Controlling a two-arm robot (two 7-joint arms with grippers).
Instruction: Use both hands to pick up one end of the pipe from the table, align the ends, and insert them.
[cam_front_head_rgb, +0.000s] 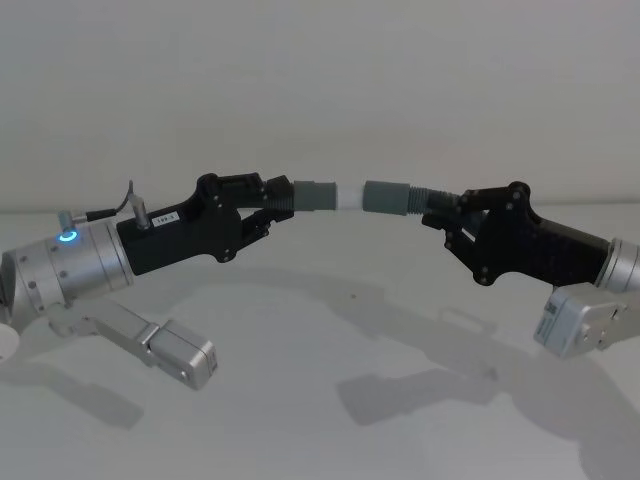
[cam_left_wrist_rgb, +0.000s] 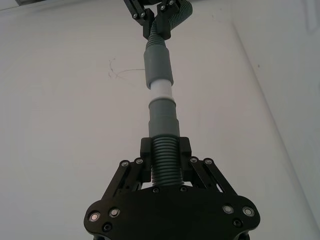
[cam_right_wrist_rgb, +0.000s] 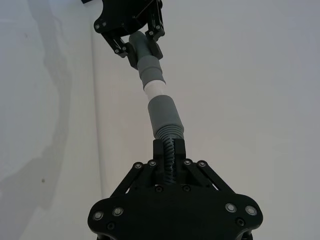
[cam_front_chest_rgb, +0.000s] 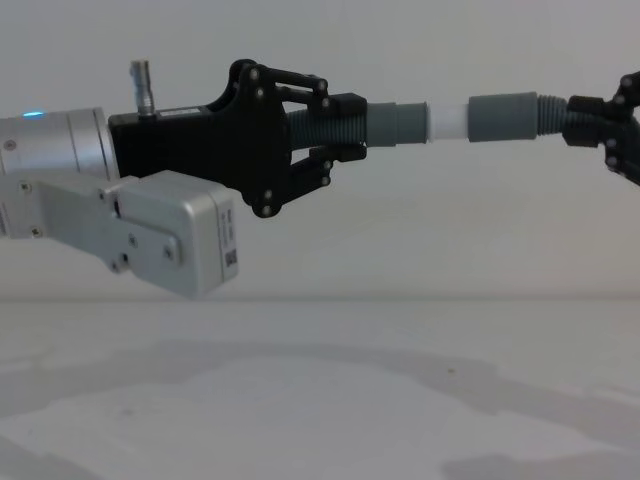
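Both pipe pieces are held in the air above the white table (cam_front_head_rgb: 320, 400). My left gripper (cam_front_head_rgb: 278, 208) is shut on the ribbed part of the left pipe piece (cam_front_head_rgb: 312, 193), whose white plug tip (cam_front_head_rgb: 348, 196) points right. My right gripper (cam_front_head_rgb: 438, 215) is shut on the ribbed part of the right piece, just behind its grey socket cuff (cam_front_head_rgb: 388, 197). The two ends stand in line, with the plug tip (cam_front_chest_rgb: 447, 120) meeting the mouth of the socket cuff (cam_front_chest_rgb: 505, 117) and a white band showing between the cuffs. In the left wrist view the plug tip (cam_left_wrist_rgb: 161, 90) runs straight into the socket cuff (cam_left_wrist_rgb: 157, 62).
A grey camera box (cam_front_head_rgb: 180, 355) hangs under the left wrist and another camera box (cam_front_head_rgb: 580, 322) under the right wrist. The arms' shadows fall on the table (cam_front_chest_rgb: 320, 400) below. A plain pale wall stands behind.
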